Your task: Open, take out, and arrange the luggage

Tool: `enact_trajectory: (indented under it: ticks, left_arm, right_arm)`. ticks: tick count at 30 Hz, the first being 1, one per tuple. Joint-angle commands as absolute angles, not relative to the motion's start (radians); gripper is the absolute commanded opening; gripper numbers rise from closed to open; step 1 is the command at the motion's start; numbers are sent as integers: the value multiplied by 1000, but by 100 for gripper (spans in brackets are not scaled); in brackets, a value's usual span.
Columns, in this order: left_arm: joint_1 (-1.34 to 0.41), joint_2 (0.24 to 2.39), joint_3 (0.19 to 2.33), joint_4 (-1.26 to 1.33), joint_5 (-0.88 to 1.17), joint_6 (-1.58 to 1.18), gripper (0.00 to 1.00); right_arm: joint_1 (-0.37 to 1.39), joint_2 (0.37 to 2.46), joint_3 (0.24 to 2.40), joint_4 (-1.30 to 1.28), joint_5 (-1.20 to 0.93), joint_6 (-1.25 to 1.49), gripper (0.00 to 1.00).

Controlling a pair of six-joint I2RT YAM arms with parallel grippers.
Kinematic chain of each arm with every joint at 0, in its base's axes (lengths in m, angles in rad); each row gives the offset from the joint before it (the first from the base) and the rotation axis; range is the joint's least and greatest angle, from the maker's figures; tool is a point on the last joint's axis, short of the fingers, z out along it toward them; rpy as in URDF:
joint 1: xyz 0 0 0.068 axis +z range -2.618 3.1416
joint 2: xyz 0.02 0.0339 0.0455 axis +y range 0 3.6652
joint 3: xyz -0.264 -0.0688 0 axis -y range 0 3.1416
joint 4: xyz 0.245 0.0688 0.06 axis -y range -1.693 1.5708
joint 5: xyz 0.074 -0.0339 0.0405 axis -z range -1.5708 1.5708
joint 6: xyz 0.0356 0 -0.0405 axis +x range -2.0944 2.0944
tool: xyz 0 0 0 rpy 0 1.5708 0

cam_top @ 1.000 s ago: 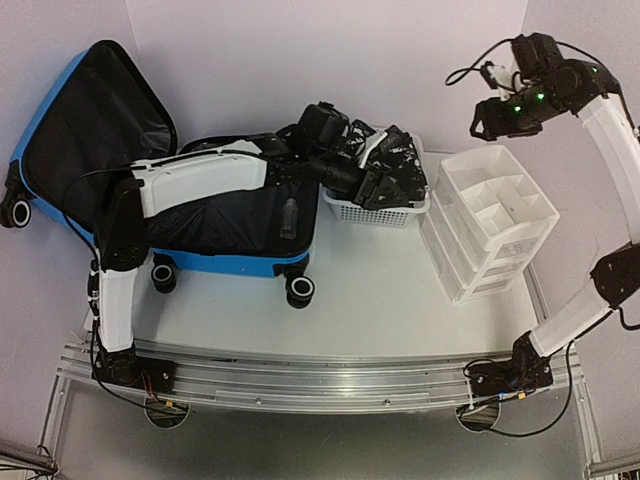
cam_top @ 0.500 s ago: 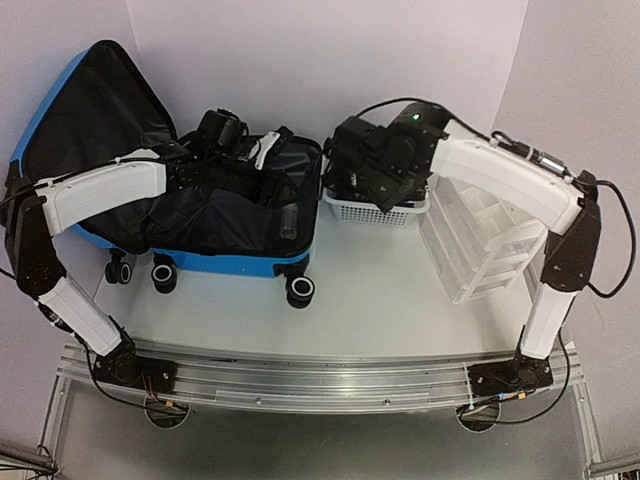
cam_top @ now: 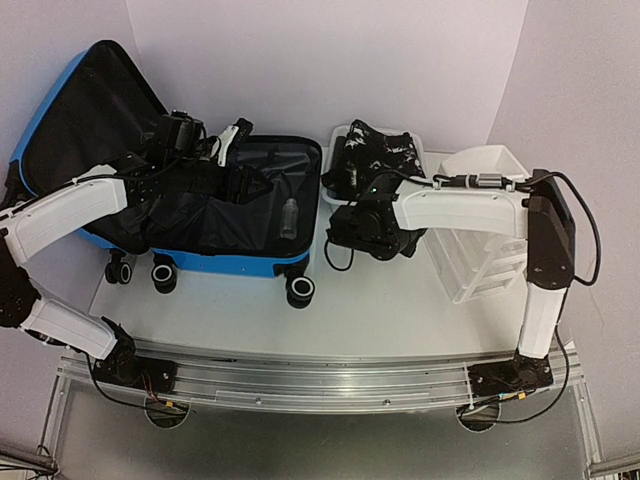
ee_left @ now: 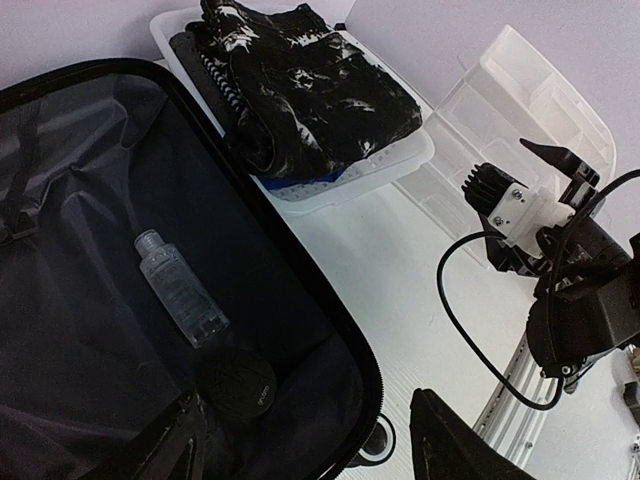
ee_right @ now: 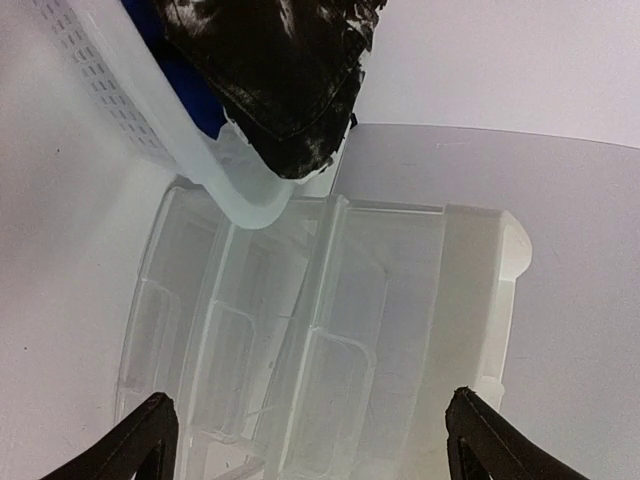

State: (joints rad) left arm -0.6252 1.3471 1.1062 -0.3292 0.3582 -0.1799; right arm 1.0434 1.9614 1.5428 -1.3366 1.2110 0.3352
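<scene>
As left jaws gape over luggage (cam_top: 230,263) rim, right jaws gape near basket (ee_right: 150,110) corner.

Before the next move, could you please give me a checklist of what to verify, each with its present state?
1. Luggage open: ok, lid leans back.
2. Left gripper open, empty: ok.
3. Right gripper open, empty: ok.
4. Bottle lies free in luggage: ok.
5. Luggage emptied: not ok; bottle and black disc inside.
6. Room left in basket: cannot tell; clothes overhang rim.
</scene>
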Motion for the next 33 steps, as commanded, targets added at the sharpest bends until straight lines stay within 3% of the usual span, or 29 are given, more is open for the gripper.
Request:
enact_trajectory:
  ticks: [1, 11, 20, 33]
  left_arm:
    - [-617, 1371, 1124, -285, 383, -205, 69]
    - [-617, 1401, 1131, -267, 401, -224, 69]
    - [-617, 1408, 1163, -282, 398, -207, 70]
    - [-617, 1389, 1120, -259, 407, -192, 79]
  right_arm:
    - [1043, 1923, 1528, -1765, 1312, 386, 86]
    - [966, 1866, 1448, -1765, 1414, 412, 87]
    - [948, 1804, 1404, -1767, 1370, 402, 87]
    - [917, 1761, 1312, -1765, 1344, 451, 88]
